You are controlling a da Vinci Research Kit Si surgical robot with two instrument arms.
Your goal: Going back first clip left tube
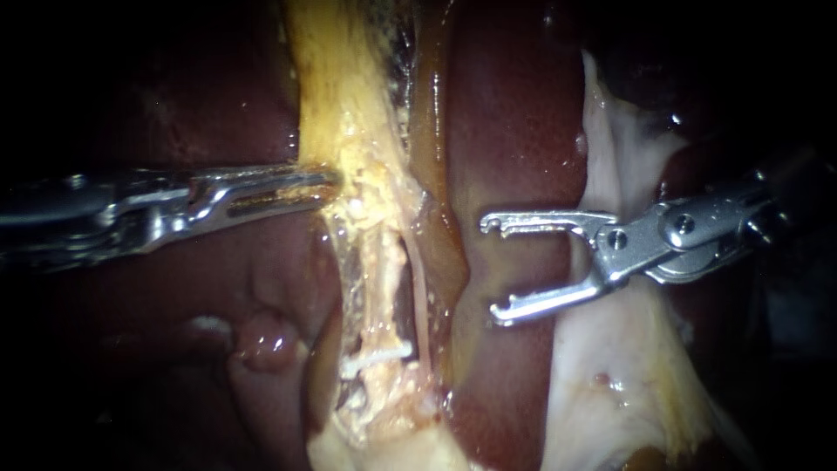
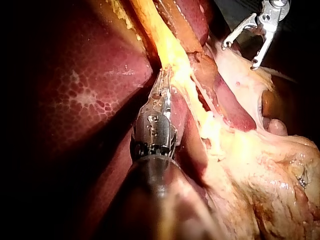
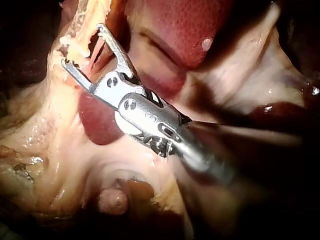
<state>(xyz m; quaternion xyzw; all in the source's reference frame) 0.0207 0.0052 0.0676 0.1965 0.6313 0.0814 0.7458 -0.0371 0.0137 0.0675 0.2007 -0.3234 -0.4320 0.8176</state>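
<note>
We are holding our left instrument (image 1: 324, 181), a slender steel shaft with two long slotted jaws, at the edge of the ragged yellow band of fatty tissue (image 1: 340, 87). Its jaws are lying close together and pinching that edge from two sides. In the left wrist view the tips are sinking into the same yellow band, with the dark red, glistening liver (image 1: 514, 113) lying beside the shaft.

Our right instrument (image 1: 491, 269), a bright steel shaft ending in two short hooked jaws, is hanging over the liver surface. It is well apart from the yellow band and just in front of a pale whitish sheet of tissue (image 1: 610, 384). Its jaws are standing spread wide and gripping nothing. In the right wrist view the two tips are pointing towards the yellow strands without closing on them.

Below the left instrument's tips, the pale, thin left tube (image 1: 377, 279) is running down through an opened window in the tissue. The small white clip (image 1: 377, 356) is sitting across this tube near its lower end, lying almost crosswise. Neither instrument is touching the clip. A thinner pinkish strand (image 1: 420, 288) is running just beside the tube, on the side towards the right instrument.
</note>
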